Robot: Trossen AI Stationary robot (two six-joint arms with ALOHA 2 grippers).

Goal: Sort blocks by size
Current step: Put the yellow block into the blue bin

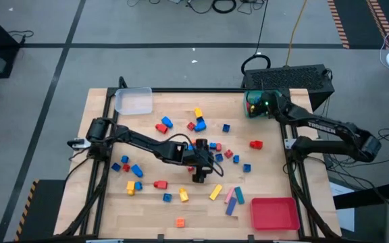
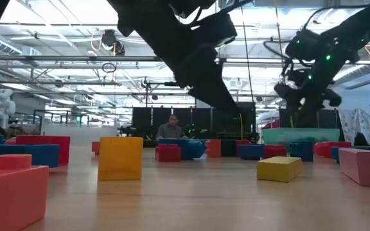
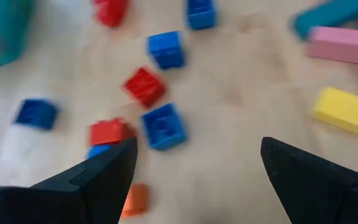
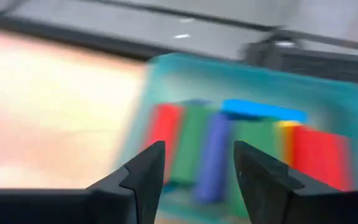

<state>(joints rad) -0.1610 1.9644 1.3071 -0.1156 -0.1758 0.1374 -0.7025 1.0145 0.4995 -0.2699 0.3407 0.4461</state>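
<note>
**Left pincer wide over the mid-table scatter; right pincer parted above the teal tray**

Near edge of table [image 1: 107, 202]: red tray [image 1: 274, 213] at the right corner, an orange cube [image 1: 179, 221] alone to its left. Just behind them, the long bars: yellow bar [image 1: 215, 192], pink bar [image 1: 230, 194] and a teal bar [image 1: 238, 196] lie close together, long axes running near-to-far, the yellow one canted off that line. In the left wrist view the yellow bar [image 3: 347, 112] and pink bar [image 3: 342, 46] lie flat, roughly parallel.

Mid-table: left gripper [image 1: 200, 177] hangs low, jaws spread wide with nothing between them. Bare wood sits in the gap; the nearest pieces lie beside one finger – a blue cube [image 3: 163, 126], a red cube [image 3: 143, 86], another blue cube [image 3: 165, 49], a red brick [image 3: 109, 131] partly hidden behind the fingertip. No block touches the fingers.

Around: small blue, red and yellow blocks [image 1: 135, 170] scattered left of the arm; more blue and red cubes on its right.

Far edge: clear tray [image 1: 134, 100] at the left corner. Right gripper [image 1: 265, 104] hovers over the teal tray [image 1: 251, 108] at the right corner, jaws apart, empty. Bars packed side by side inside – red [image 4: 165, 138], green [image 4: 191, 143], blue [image 4: 213, 155] – long axes parallel
</note>
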